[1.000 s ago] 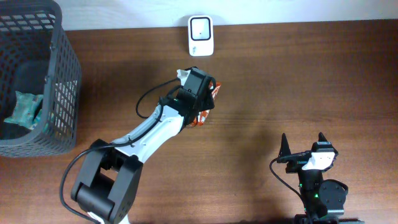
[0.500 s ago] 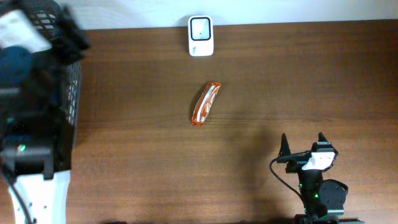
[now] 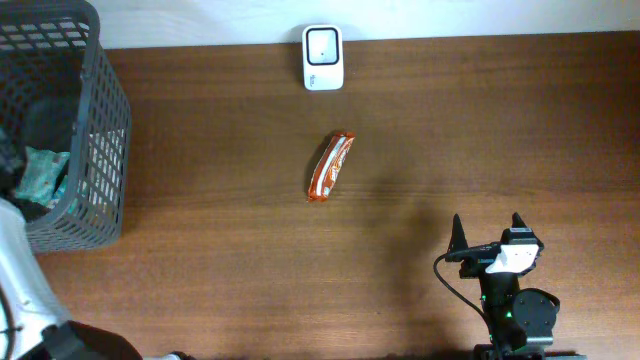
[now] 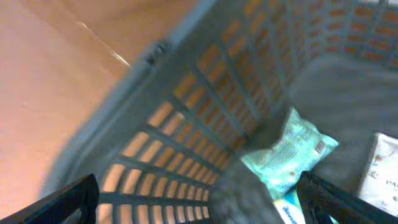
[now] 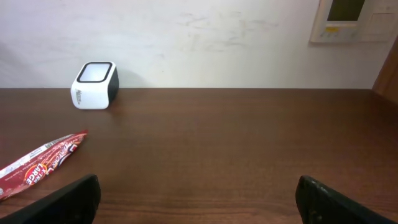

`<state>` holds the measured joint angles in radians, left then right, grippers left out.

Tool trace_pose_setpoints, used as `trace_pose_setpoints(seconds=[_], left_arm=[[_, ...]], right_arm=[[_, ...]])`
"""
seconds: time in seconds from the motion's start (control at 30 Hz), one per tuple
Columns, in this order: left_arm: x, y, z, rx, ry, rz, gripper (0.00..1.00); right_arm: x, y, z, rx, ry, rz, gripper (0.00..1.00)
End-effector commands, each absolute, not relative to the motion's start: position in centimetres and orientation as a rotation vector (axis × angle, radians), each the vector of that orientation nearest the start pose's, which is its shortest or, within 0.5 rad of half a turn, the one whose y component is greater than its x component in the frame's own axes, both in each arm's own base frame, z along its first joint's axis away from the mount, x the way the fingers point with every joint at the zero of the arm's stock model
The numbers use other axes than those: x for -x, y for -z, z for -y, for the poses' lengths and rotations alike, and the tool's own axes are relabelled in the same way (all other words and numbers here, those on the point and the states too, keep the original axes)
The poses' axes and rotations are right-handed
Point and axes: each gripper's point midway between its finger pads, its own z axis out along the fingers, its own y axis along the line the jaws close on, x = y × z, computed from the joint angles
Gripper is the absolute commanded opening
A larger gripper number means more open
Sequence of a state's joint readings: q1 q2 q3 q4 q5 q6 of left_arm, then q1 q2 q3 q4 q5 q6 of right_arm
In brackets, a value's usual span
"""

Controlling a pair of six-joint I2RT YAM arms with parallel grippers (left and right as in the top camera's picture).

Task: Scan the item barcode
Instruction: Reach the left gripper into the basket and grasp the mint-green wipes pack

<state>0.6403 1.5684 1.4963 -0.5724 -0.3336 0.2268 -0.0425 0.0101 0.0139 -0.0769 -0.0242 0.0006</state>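
An orange snack bar lies loose on the brown table, a little in front of the white barcode scanner at the back edge. In the right wrist view the snack bar is at the far left, with the scanner beyond it. My left gripper is open above the wall of the grey basket, nothing between its fingers. A teal packet lies inside the basket. My right gripper stands open and empty at the front right.
The grey mesh basket fills the back left corner and holds the teal packet and a white packet. My left arm's white link runs up the left edge. A wall stands behind the scanner.
My left gripper opened and let go of the orange snack bar, which now lies on the table. The left arm swung left to the basket. The right arm has not moved.
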Motion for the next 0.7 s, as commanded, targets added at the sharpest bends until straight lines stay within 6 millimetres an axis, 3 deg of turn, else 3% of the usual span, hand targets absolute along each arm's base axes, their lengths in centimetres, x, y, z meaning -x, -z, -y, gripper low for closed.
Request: trace_pose_setpoints(seconds=[0.0,0.07,0.2,0.23,0.37,0.47,0.6,0.67], left_arm=[[-35.9,-23.6,-30.7,0.544,-0.466,-2.288,0.92],[-36.8,-21.8,-30.5,0.479,-0.409,-2.328,0.86],[-37.8,-18.6,-30.7,0.444,-0.394,-2.393,0.86],[-38.0,-18.3,-30.9,0.445,-0.393,-2.393,0.98],[-39.9,-19.5,-31.5,0.382,-0.398,-2.306,1.00],[-40.4,-17.3,-31.4,0.307,-0.386,-2.358,0.98],[-40.6,-12.1,-32.0,0.336,-0.330,-2.447,0.91],[-40.8,-10.5,-32.1,0.341,-0.312,-2.472,0.90]], right_arm=[[-24.6,-15.6,0.9,-0.033,0.016,-1.647,0.99],[-24.6,-15.6,0.9,-0.033,0.016,-1.647,0.99],[-24.6,-15.6,0.9,-0.033,0.016,-1.647,0.99],[-24.6,-15.6,0.9,-0.033,0.016,-1.647,0.99],[-24.6,-15.6,0.9,-0.033,0.017,-1.647,0.99],[-24.6,-15.6,0.9,-0.033,0.016,-1.647,0.99],[-24.6,-15.6,0.9,-0.033,0.016,-1.647,0.99],[-24.6,-15.6,0.9,-0.033,0.016,-1.647,0.99]])
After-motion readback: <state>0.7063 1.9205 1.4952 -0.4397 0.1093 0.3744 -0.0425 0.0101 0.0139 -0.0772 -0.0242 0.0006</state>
